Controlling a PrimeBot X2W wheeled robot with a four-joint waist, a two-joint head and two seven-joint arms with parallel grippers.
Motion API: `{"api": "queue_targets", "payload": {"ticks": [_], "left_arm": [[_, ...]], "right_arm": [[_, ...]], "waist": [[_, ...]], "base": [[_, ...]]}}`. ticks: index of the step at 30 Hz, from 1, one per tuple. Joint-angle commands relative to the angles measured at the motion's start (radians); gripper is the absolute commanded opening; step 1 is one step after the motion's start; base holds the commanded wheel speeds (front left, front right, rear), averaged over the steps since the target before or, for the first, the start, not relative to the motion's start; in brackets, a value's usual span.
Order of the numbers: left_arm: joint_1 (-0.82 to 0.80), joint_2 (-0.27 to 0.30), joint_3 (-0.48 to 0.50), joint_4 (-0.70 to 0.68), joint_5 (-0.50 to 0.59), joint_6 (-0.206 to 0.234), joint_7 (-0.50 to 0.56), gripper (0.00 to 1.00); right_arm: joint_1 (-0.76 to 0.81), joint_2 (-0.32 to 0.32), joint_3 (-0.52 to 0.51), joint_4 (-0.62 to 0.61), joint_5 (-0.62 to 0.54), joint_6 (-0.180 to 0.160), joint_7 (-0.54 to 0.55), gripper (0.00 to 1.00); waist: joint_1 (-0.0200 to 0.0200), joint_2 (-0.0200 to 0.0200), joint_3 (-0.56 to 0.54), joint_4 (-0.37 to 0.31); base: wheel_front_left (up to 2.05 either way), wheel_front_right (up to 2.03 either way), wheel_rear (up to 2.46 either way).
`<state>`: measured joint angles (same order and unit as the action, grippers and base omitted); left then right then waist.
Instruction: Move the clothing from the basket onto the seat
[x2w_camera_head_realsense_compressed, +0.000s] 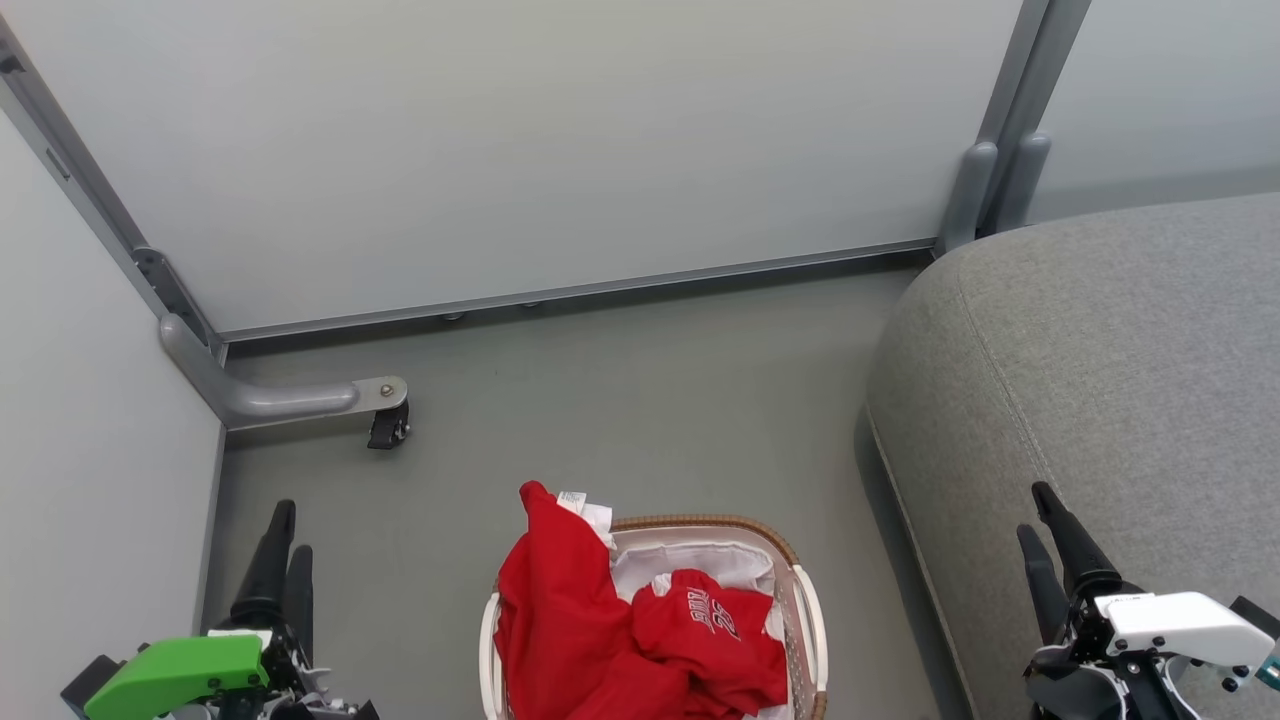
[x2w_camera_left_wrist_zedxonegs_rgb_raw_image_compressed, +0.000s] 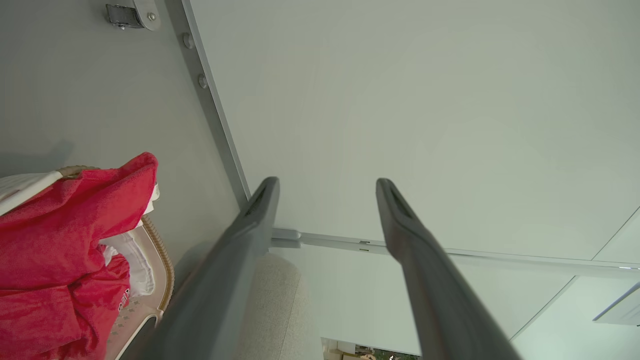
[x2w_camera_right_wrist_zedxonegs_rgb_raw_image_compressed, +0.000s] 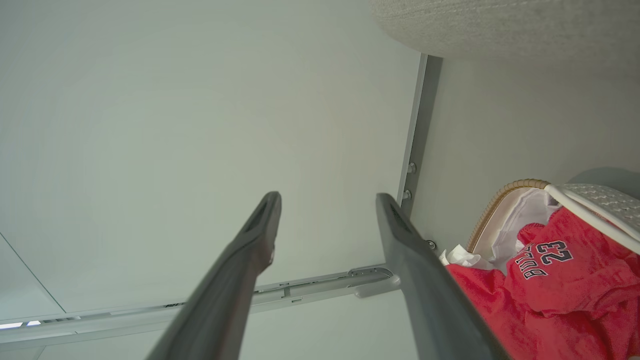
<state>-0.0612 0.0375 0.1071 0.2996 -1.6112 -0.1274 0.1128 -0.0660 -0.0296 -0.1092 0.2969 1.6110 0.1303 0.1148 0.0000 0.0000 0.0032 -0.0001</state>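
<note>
1. open floor (x2w_camera_head_realsense_compressed: 620, 400) runs ahead to the wall panel (x2w_camera_head_realsense_compressed: 520, 150); the seat (x2w_camera_head_realsense_compressed: 1100, 380) has its rounded edge on my right.
2. the clothing (x2w_camera_head_realsense_compressed: 620, 630) sits in the basket (x2w_camera_head_realsense_compressed: 700, 524), one piece draped over the rim.
3. my left fingers (x2w_camera_head_realsense_compressed: 287, 575) and right fingers (x2w_camera_head_realsense_compressed: 1045, 565) are spread apart, holding nothing.

The basket (x2w_camera_head_realsense_compressed: 700, 522) is set on the floor (x2w_camera_head_realsense_compressed: 620, 400) in the middle foreground. The clothing (x2w_camera_head_realsense_compressed: 640, 630) is piled in it, with one piece draped over its left rim. The seat (x2w_camera_head_realsense_compressed: 1100, 380) is placed to the basket's right, apart from it. A partition wall (x2w_camera_head_realsense_compressed: 520, 150) is stood behind both. The left gripper (x2w_camera_head_realsense_compressed: 293, 528) is held left of the basket, and the right gripper (x2w_camera_head_realsense_compressed: 1033, 508) above the seat.
</note>
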Motion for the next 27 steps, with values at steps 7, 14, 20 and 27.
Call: {"api": "queue_targets", "payload": {"ticks": [7, 14, 20, 27], "left_arm": [[-0.009, 0.003, -0.046, -0.019, 0.019, -0.001, -0.041, 1.0], [-0.008, 0.004, -0.076, -0.027, 0.057, -0.001, -0.074, 1.0], [-0.01, 0.005, -0.09, -0.038, 0.116, -0.001, -0.1, 1.0], [-0.014, 0.006, -0.095, -0.063, 0.241, -0.001, -0.128, 1.0]], "right_arm": [[-0.001, -0.006, 0.012, -0.014, -0.028, 0.0, -0.041, 1.0], [0.002, -0.007, 0.008, -0.016, -0.088, 0.0, -0.075, 1.0], [0.006, -0.009, -0.001, -0.026, -0.168, 0.0, -0.101, 1.0], [0.011, -0.011, -0.01, -0.042, -0.306, 0.0, -0.129, 1.0]], "waist": [[0.0, 0.0, 0.0, 0.0], [0.0, 0.0, 0.0, 0.0], [0.0, 0.0, 0.0, -0.001], [0.0, 0.0, -0.001, 0.0]], "base": [[0.0, 0.0, 0.0], [0.0, 0.0, 0.0], [0.0, 0.0, 0.0], [0.0, 0.0, 0.0]]}}
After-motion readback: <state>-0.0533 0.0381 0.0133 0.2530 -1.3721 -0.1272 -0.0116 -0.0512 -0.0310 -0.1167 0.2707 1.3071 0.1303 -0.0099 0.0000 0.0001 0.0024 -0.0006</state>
